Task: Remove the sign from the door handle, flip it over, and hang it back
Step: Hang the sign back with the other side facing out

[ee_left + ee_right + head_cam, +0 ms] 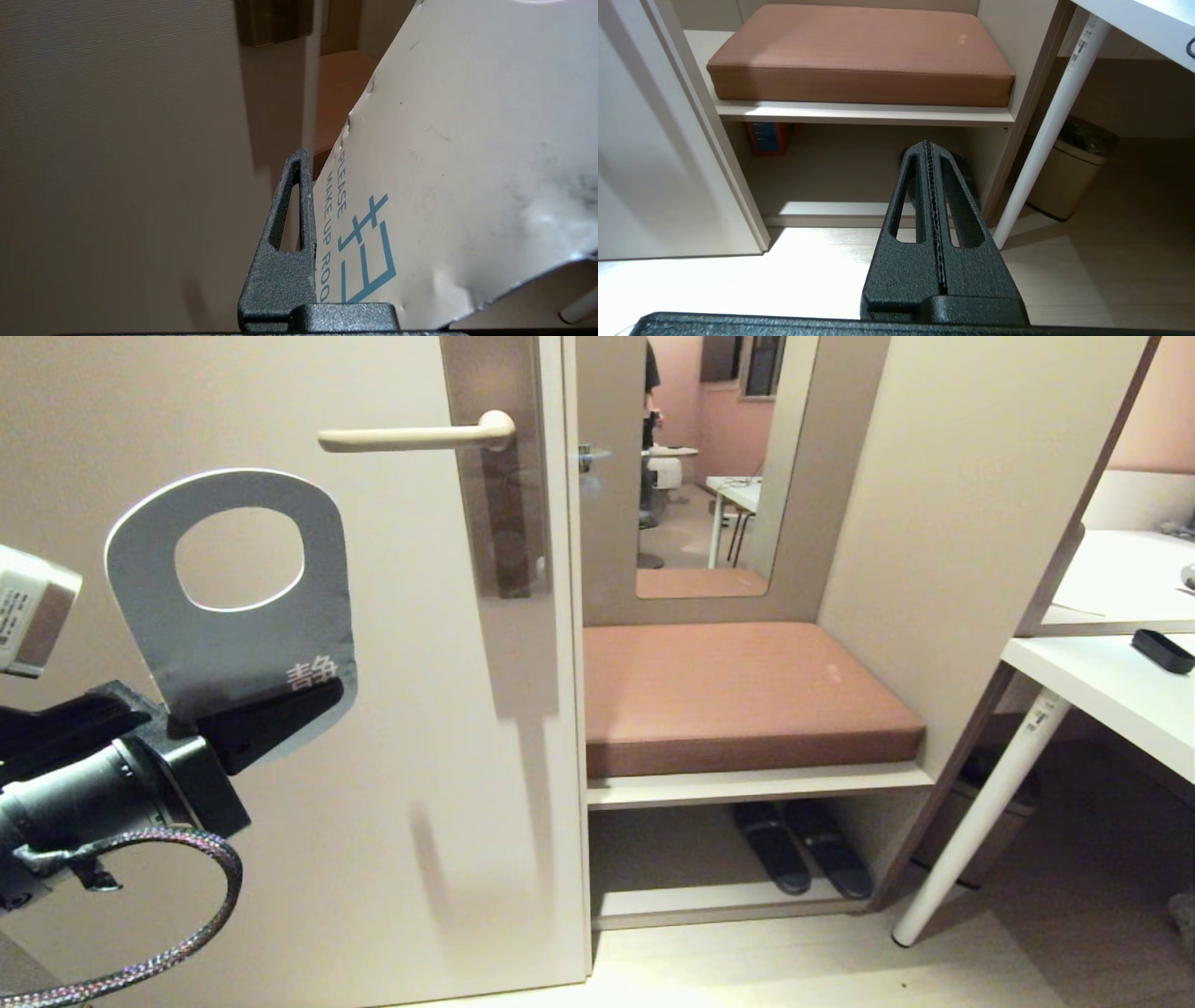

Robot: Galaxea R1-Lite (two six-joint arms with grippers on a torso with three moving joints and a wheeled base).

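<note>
The black left gripper (266,719) pinches the oblong blue-and-white card sign (238,644) – off the cream lever door handle (411,436). Next – I think – slip its hole over the handle. The right gripper (934,154) is closed, empty.

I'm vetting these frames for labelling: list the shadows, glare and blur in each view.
Head view: the sign and door handle cast soft shadows down the door; glossy backplate reflects. Left wrist view: the sign's near corner is blurred with glare, the left gripper sharp. Right wrist view: bright floor patch washes out, right gripper sharp.
</note>
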